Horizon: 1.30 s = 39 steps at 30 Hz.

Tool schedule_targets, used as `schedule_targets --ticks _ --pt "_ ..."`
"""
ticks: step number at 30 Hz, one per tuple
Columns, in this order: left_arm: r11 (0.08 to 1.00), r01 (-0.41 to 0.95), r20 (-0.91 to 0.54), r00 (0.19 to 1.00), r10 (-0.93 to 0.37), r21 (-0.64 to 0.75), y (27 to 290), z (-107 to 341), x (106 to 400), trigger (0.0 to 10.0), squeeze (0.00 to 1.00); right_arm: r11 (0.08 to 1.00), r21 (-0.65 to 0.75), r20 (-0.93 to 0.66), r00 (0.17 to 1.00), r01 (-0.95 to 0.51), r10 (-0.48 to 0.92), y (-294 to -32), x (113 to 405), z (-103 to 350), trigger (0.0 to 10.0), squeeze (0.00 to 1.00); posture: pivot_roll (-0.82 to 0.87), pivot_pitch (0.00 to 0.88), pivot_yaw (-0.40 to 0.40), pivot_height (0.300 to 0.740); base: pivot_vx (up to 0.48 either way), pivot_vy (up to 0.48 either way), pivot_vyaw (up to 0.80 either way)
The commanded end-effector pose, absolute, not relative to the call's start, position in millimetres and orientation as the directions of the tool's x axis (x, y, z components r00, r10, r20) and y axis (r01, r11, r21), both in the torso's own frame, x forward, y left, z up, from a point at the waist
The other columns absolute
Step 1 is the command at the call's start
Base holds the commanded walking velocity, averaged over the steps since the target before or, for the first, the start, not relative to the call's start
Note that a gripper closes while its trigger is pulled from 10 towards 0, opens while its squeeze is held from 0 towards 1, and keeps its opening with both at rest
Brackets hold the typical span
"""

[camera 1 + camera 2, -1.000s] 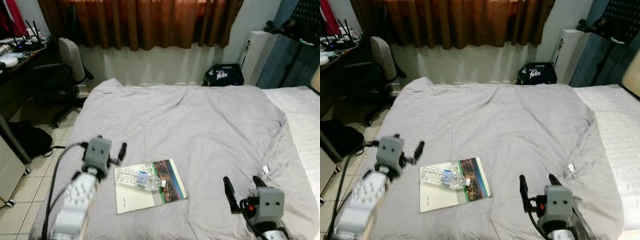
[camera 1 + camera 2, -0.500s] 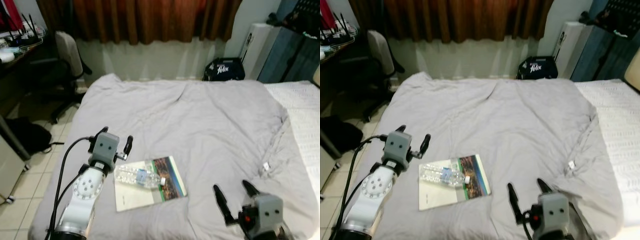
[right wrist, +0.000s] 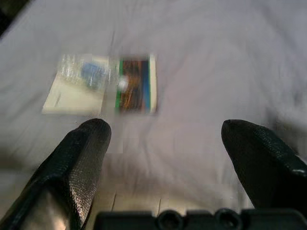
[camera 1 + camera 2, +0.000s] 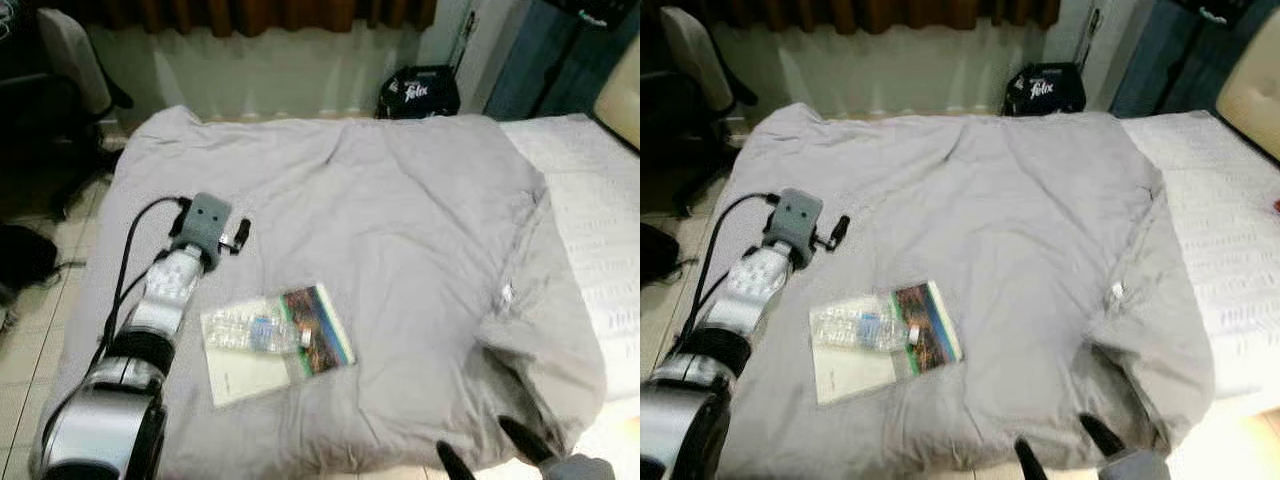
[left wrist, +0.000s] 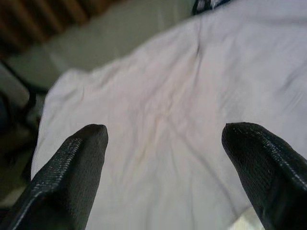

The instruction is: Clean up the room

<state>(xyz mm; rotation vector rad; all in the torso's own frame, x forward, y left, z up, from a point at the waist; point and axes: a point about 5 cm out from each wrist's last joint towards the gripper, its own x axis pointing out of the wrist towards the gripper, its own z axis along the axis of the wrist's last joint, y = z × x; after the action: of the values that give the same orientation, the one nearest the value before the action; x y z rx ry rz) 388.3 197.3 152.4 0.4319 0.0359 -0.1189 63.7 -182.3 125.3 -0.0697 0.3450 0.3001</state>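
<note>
A clear plastic bottle with a blue label lies on its side across a thin book on the grey duvet, near the bed's front left. My left gripper hovers open over the duvet, beyond the bottle and a little to its left, with nothing between its fingers. At the bed's near edge, right of the book, my right gripper stands open and empty. In the right wrist view, the bottle and book lie ahead of the open fingers.
An office chair stands on the tiled floor at the back left. A black bag sits against the far wall. The bed's white quilted mattress lies bare on the right. A dark bag lies on the floor at left.
The camera has tipped down toward the bed. My left gripper has reached farther over the duvet, away from the bottle. My right gripper is now at the view's bottom edge.
</note>
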Motion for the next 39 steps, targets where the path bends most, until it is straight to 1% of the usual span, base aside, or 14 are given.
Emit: schedule_targets --ticks 1,6,10,14,15,17,23,26,28,29,31,33,34,39 --pt "0.908 0.111 -0.079 0.993 -0.086 0.404 194 150 391 10.0 0.0 0.953 -0.035 -0.348 0.897 -0.302 0.272 -181 52 141 10.0 0.0 -0.44 0.352 -0.073 0.74 0.0 0.0 0.0" --pt "0.927 0.088 -0.102 0.993 -0.054 0.364 191 147 392 10.0 0.0 0.951 -0.014 -0.396 0.875 -0.31 0.28 -171 33 156 10.0 0.0 -0.48 0.4 -0.089 0.74 0.0 0.0 0.0" --pt "0.93 0.12 -0.138 0.988 -0.075 0.348 180 139 392 10.0 0.0 0.951 0.008 -0.433 0.856 -0.311 0.283 -168 12 169 10.0 0.0 -0.49 0.455 -0.103 0.74 0.0 0.0 0.0" --pt "0.924 0.123 -0.15 0.986 -0.073 0.362 174 135 391 10.0 0.0 0.949 0.022 -0.457 0.841 -0.314 0.289 -164 1 174 10.0 0.0 -0.5 0.466 -0.107 0.74 0.0 0.0 0.0" --pt "0.913 0.093 -0.155 0.987 -0.033 0.396 177 133 390 10.0 0.0 0.953 0.021 -0.486 0.83 -0.303 0.274 -164 -9 179 10.0 0.0 -0.53 0.501 -0.127 0.74 0.0 0.0 0.0" --pt "0.901 0.069 -0.159 0.987 0.0 0.428 183 131 389 10.0 0.0 0.956 0.02 -0.515 0.816 -0.292 0.26 -165 -17 184 10.0 0.0 -0.55 0.521 -0.131 0.74 0.0 0.0 0.0" --pt "0.872 -0.016 -0.172 0.978 0.115 0.49 207 119 380 10.0 0.0 0.96 0.033 -0.571 0.783 -0.279 0.247 -162 -32 195 10.0 0.0 -0.56 0.524 -0.147 0.74 0.0 0.0 0.0" --pt "0.873 -0.016 -0.203 0.97 0.132 0.488 213 112 376 10.0 0.0 0.961 0.032 -0.58 0.777 -0.276 0.242 -162 -34 197 10.0 0.0 -0.56 0.535 -0.144 0.74 0.0 0.0 0.0" --pt "0.875 0.007 -0.284 0.947 0.149 0.484 220 94 366 10.0 0.0 0.96 0.034 -0.581 0.776 -0.278 0.245 -161 -34 198 10.0 0.0 -0.55 0.543 -0.14 0.74 0.0 0.0 0.0" --pt "0.875 0.007 -0.284 0.947 0.149 0.484 220 94 366 10.0 0.0 0.96 0.034 -0.581 0.776 -0.278 0.245 -161 -34 198 10.0 0.0 -0.55 0.543 -0.14 0.74 0.0 0.0 0.0" --pt "0.889 0.014 -0.357 0.919 0.169 0.458 226 78 356 10.0 0.0 0.957 0.037 -0.577 0.776 -0.287 0.255 -161 -35 197 10.0 0.0 -0.54 0.528 -0.137 0.74 0.0 0.0 0.0" --pt "0.894 0.013 -0.382 0.907 0.178 0.447 228 73 353 10.0 0.0 0.956 0.037 -0.575 0.776 -0.29 0.258 -161 -35 196 10.0 0.0 -0.54 0.525 -0.135 0.74 0.0 0.0 0.0" --pt "0.914 0.007 -0.426 0.886 0.183 0.407 231 62 345 10.0 0.0 0.955 0.035 -0.57 0.779 -0.296 0.262 -162 -34 194 10.0 0.0 -0.53 0.527 -0.138 0.74 0.0 0.0 0.0" --pt "0.926 0.029 -0.463 0.872 0.16 0.376 231 51 338 10.0 0.0 0.952 0.041 -0.562 0.781 -0.305 0.274 -161 -32 190 10.0 0.0 -0.51 0.538 -0.131 0.74 0.0 0.0 0.0"
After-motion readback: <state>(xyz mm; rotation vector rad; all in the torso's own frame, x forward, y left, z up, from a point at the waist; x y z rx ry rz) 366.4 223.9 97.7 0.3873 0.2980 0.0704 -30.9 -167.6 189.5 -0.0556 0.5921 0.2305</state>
